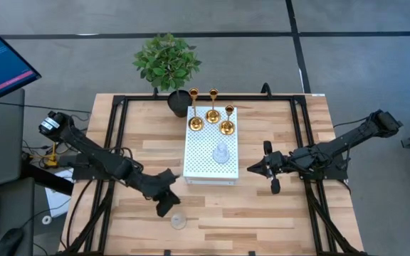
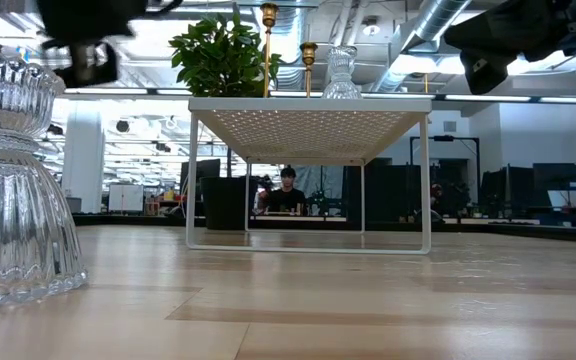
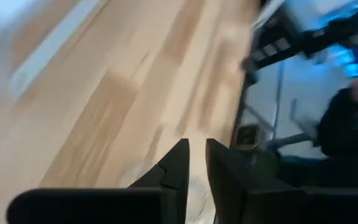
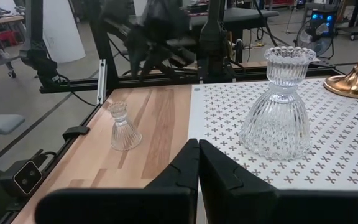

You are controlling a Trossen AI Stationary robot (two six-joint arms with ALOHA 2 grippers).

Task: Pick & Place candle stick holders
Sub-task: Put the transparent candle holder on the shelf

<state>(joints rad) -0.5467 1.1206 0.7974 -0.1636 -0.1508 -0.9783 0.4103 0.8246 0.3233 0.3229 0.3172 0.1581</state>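
Left tool – fingers together – hovers beside the glass holder on the worktop; spread them before descending squarely.

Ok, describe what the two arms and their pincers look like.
Both arms are dark, slim and jointed. The left arm carries a round silver-and-black fitting near its base, with cables trailing beside it. The left pincer and right pincer each have two black, wedge-shaped fingers tapering to narrow tips.

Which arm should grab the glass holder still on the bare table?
Left, probably. The left tool hangs just beside the loose glass holder near the table's front edge. The right tool sits shut at the far side of the white board, which blocks its straight path.
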